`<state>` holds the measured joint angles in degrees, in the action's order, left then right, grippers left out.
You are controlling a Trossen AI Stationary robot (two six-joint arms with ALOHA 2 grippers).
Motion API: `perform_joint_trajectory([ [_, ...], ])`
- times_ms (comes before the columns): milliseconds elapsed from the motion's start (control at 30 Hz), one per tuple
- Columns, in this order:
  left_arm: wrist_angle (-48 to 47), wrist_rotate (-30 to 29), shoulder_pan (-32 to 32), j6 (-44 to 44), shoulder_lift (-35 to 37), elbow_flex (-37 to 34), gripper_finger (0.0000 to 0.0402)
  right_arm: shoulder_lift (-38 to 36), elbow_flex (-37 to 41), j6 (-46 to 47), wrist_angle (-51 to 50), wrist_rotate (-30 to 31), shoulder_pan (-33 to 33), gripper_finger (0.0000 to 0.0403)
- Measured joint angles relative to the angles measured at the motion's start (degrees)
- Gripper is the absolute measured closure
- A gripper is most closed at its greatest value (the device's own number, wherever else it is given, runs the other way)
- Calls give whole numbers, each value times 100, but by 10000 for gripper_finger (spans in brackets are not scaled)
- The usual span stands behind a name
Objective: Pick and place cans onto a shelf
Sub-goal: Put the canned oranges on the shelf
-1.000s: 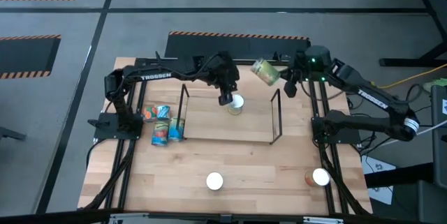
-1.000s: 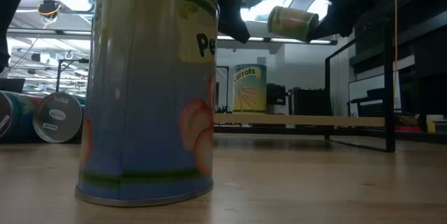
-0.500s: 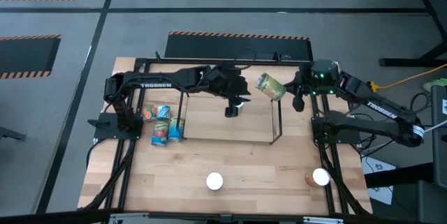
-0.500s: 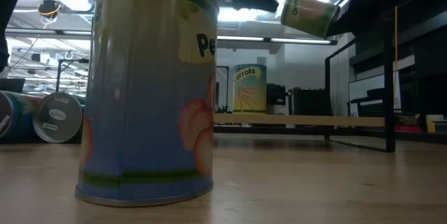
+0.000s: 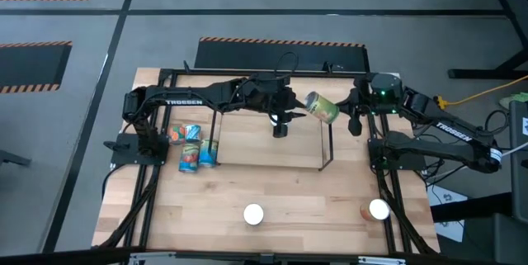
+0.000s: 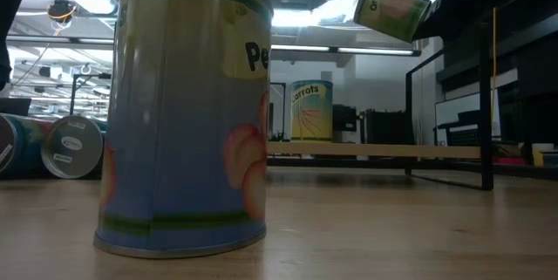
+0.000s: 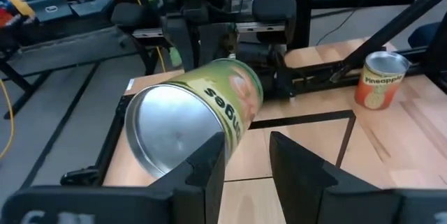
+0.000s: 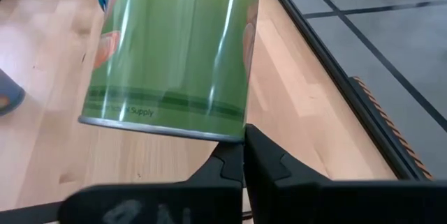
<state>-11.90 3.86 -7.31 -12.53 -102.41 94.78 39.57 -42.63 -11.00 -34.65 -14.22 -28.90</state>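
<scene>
My right gripper is shut on a green-labelled can, held tilted in the air above the right end of the black wire shelf. The can also shows in the low view. My left gripper is open above the shelf's middle. In the left wrist view its fingers point at the can's silver end, close to it. A carrots can stands upright on the shelf, hidden under my left arm in the high view. My right gripper holds the green can by the end nearest the gripper, at its rim. The fingers come from the table's right side, nearly closed together. The can is lifted clear and tilted, its other end toward my left gripper.
Four cans lie on their sides left of the shelf. A white-topped peach can stands near the front edge, filling the low view. A pineapple can stands at the front right. The shelf's upright wires rise at both ends.
My right gripper has carried the green can toward the table's near edge, over the shelf's right end, tipping it further. My left gripper has risen from beside the carrots can and moved right, toward the green can.
</scene>
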Motion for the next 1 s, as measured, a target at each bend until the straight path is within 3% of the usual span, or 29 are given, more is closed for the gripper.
perform_joint_trajectory([
  [767,13,-70,0,11,2,4,297,7,7,177,531,42,293,403],
  [1000,13,-76,0,-7,2,4,340,7,7,183,560,31,295,403],
])
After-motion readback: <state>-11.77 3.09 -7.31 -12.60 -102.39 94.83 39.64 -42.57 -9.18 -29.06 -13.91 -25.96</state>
